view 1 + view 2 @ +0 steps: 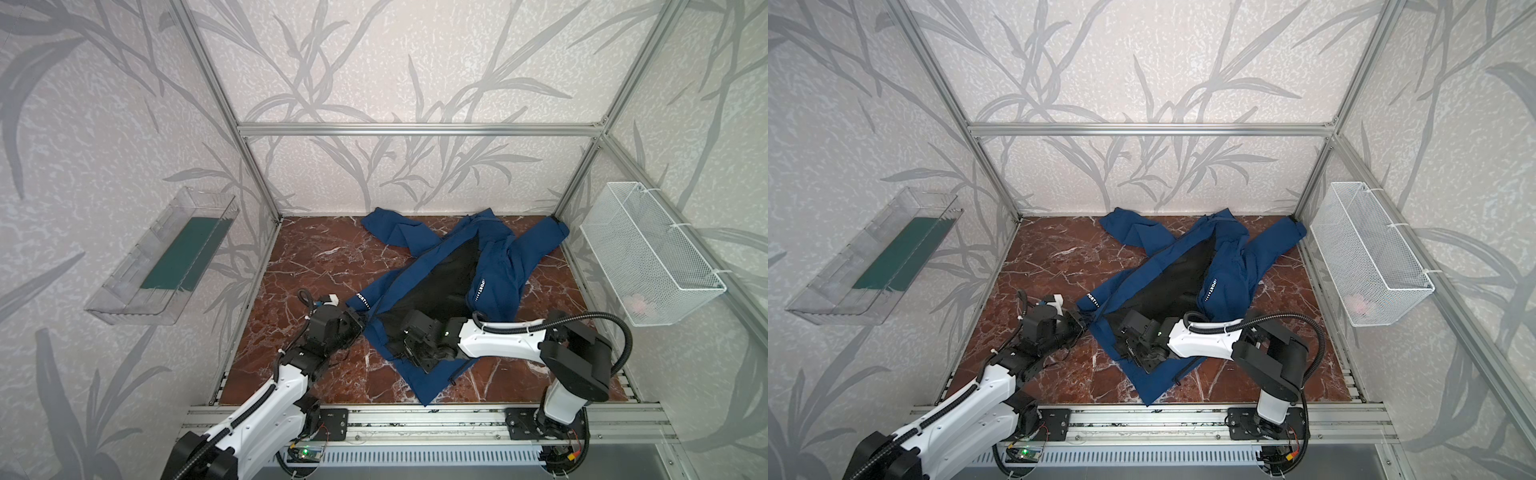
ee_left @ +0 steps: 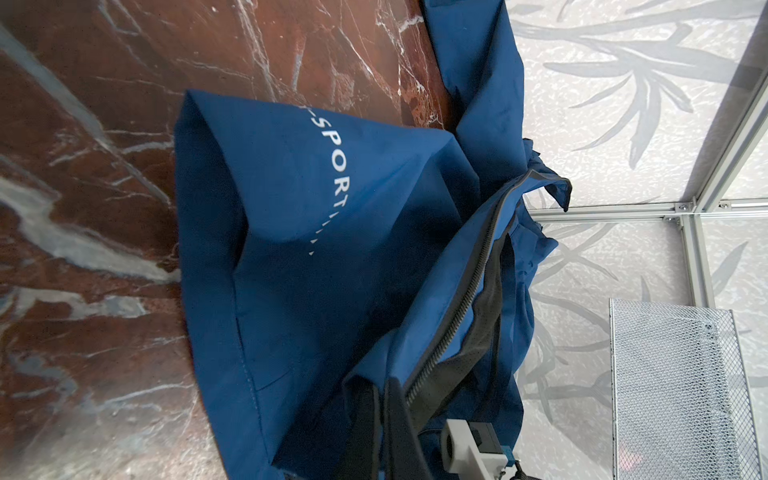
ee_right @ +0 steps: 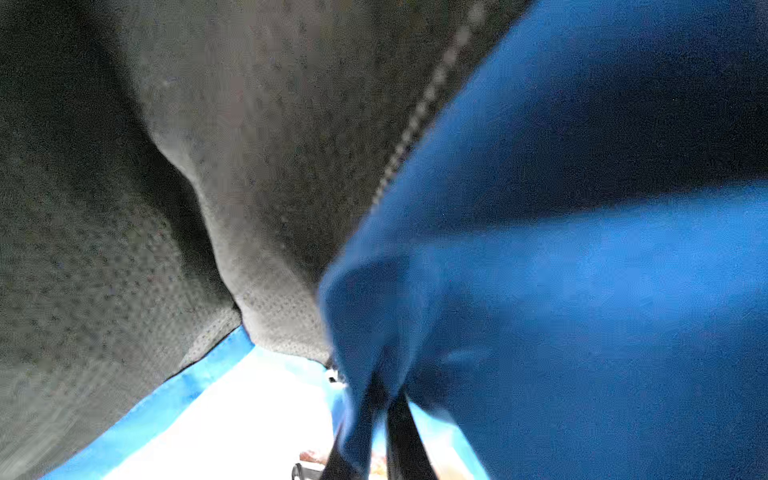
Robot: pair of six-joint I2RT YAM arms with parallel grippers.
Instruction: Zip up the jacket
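The right gripper [image 3: 374, 419] was pinched shut on a fold of the jacket [image 1: 440, 266] at its near edge, with blue cloth bunched between the dark fingers [image 3: 405, 436]. The left gripper [image 2: 382, 419] was shut too, pinching the other front edge beside the zip teeth [image 2: 453, 320]. The cloth looked thin and slippery, so it could slide out of either pinch if an arm pulled hard. The two edges might also not line up, and then the zip would not start. The jacket was soft and floppy. It lay open on the table [image 1: 316, 266], which was hard, shiny red-brown stone with white veins. The black lining [image 1: 436, 286], a mesh with tiny holes, showed in the middle. The sleeves lay crumpled far back by the wall.
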